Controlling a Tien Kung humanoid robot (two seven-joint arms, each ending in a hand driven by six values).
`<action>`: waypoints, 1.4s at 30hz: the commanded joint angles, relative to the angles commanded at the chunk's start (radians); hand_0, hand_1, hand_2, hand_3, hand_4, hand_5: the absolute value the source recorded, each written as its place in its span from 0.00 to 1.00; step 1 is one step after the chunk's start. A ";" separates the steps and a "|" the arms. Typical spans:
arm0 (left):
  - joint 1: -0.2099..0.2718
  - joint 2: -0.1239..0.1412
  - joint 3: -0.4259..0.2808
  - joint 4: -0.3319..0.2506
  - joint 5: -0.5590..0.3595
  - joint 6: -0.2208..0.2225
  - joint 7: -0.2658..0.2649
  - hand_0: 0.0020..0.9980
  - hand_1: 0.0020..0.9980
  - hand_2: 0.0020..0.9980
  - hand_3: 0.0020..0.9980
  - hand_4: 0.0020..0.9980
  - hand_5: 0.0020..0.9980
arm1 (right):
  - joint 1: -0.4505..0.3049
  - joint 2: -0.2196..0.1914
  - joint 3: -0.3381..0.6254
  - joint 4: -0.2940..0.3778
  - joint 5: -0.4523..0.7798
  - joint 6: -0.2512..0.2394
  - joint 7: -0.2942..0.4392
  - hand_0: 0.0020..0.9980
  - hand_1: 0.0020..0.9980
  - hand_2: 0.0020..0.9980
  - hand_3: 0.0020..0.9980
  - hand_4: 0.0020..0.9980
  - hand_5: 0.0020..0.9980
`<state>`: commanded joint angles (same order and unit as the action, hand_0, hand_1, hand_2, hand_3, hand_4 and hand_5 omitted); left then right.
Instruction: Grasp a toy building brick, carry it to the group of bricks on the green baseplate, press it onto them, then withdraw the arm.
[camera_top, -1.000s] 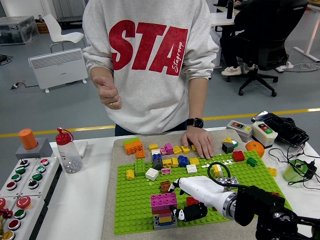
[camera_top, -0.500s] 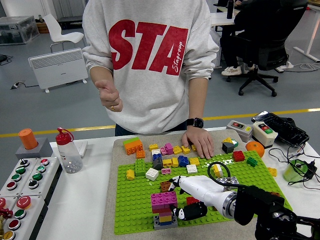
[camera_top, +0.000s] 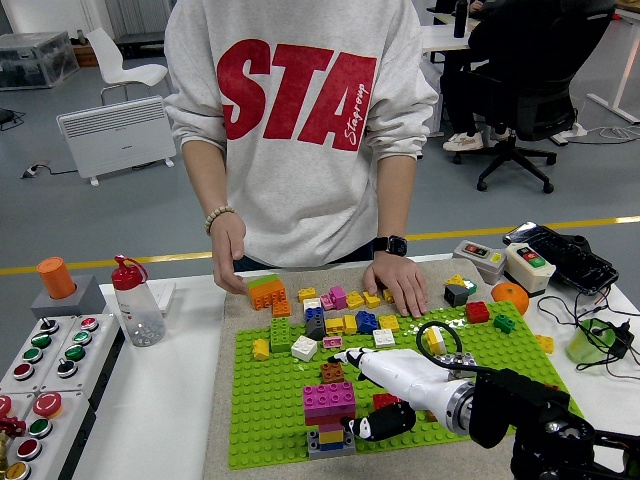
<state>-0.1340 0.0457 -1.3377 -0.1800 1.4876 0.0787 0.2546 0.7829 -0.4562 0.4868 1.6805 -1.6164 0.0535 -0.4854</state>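
Observation:
A stack of bricks (camera_top: 329, 420) stands near the front of the green baseplate (camera_top: 265, 410), with a magenta brick (camera_top: 328, 398) on top and a grey one at the bottom. My right hand (camera_top: 351, 394), white with black fingertips, lies just right of the stack with its fingers spread and holds nothing. Its forefinger points past a brown brick (camera_top: 331, 372) and its thumb (camera_top: 372, 427) lies beside the foot of the stack. A red brick (camera_top: 385, 401) sits on the plate under my palm. My left hand is out of view.
A person stands at the far side. One hand (camera_top: 397, 283) rests on the loose bricks (camera_top: 345, 310) at the plate's back edge, the other (camera_top: 230, 250) hangs by an orange-and-green brick (camera_top: 265, 291). A button panel (camera_top: 40, 370) and a bottle (camera_top: 133, 302) stand at the left, switch boxes (camera_top: 505, 262) at the right.
The person's raised fist has come down to the table's far edge by the orange-and-green brick. My right forefinger has lifted slightly away from the stack; the thumb has stayed.

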 joint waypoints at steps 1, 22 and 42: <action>0.000 0.000 0.000 0.000 0.000 0.000 0.000 0.65 0.69 0.67 0.58 0.28 1.00 | 0.000 0.000 0.001 0.001 0.000 0.000 0.000 0.75 0.78 1.00 0.96 0.70 0.36; 0.002 -0.002 -0.004 0.000 0.003 -0.001 0.002 0.65 0.69 0.67 0.58 0.28 1.00 | -0.114 -0.033 0.185 0.048 0.046 0.049 0.053 0.86 0.84 1.00 1.00 0.92 0.39; 0.018 -0.006 -0.025 0.000 0.028 -0.004 0.004 0.65 0.69 0.67 0.58 0.28 1.00 | -0.313 -0.141 0.436 0.045 -0.044 -0.076 0.166 0.85 0.81 0.96 0.98 0.75 0.22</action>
<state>-0.1165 0.0393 -1.3629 -0.1800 1.5151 0.0745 0.2581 0.4703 -0.5970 0.9227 1.7250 -1.6602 -0.0221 -0.3193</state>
